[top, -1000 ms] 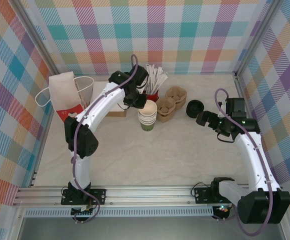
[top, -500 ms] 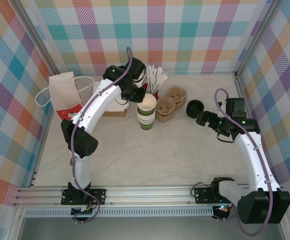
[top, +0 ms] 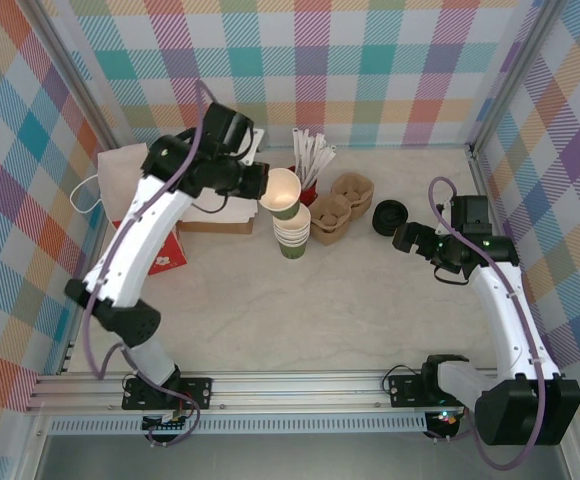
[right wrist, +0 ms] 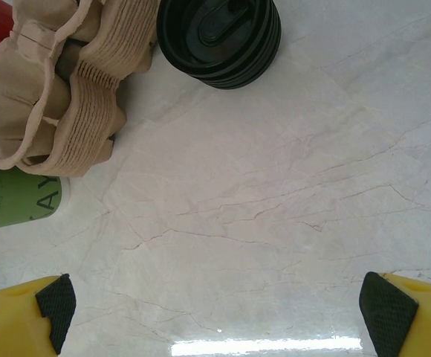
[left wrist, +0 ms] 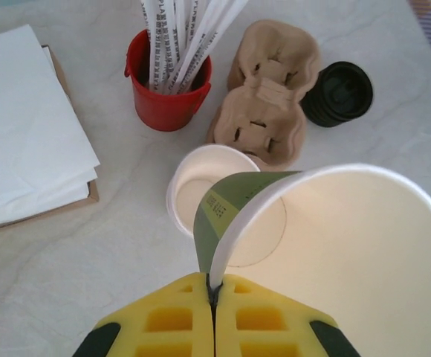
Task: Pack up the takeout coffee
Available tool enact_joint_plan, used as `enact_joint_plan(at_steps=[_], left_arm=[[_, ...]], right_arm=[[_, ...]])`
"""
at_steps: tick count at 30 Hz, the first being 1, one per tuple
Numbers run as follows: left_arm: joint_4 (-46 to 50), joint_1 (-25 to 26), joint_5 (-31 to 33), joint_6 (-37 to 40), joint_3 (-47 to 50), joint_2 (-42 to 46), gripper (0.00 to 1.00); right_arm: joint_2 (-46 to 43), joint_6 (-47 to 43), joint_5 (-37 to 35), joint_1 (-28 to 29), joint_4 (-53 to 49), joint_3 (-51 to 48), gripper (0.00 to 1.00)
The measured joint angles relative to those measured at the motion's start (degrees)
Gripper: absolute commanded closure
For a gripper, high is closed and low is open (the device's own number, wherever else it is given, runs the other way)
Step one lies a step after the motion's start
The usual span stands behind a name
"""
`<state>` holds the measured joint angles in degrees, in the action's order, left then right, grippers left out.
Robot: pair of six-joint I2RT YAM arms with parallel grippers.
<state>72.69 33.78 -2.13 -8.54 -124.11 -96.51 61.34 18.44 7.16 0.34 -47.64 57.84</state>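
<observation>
Left tool point(left wrist: 214, 291) clamps a cup point(left wrist: 349, 253) by its rim near the stack point(left wrist: 193, 190); right tool point(right wrist: 215, 309) gapes wide, empty.

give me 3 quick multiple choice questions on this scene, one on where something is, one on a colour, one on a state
1. The black lids sit
A. beside the cardboard carriers
B. in a paper bag
C. on top of a cup

2. The cup holding the wrapped sticks is
A. blue
B. black
C. red

3. The left gripper is
A. open
B. shut on the rim of a green cup
C. shut on a lid

Answers:
1 A, the lids lie on the table right next to the carriers.
2 C, its wall is plainly red in the left wrist view.
3 B, the yellow fingers meet on the cup's rim, and the cup is held tilted.
</observation>
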Motion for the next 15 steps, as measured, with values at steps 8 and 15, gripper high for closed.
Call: enact_joint_plan(at_steps=[8, 15], left_arm=[[-4.24, 9.79, -1.27, -4.44, 18.08, 11.41, 0.96], [-11.08, 15.3, -0.79, -10.47, 36.22, 15.3, 0.96]], right_arm=[[0.31, 0.22, 0.2, 0.0, 0.07, 0.0, 0.0], [0.76, 0.5, 0.44, 0.0, 0.35, -0.22, 0.0]])
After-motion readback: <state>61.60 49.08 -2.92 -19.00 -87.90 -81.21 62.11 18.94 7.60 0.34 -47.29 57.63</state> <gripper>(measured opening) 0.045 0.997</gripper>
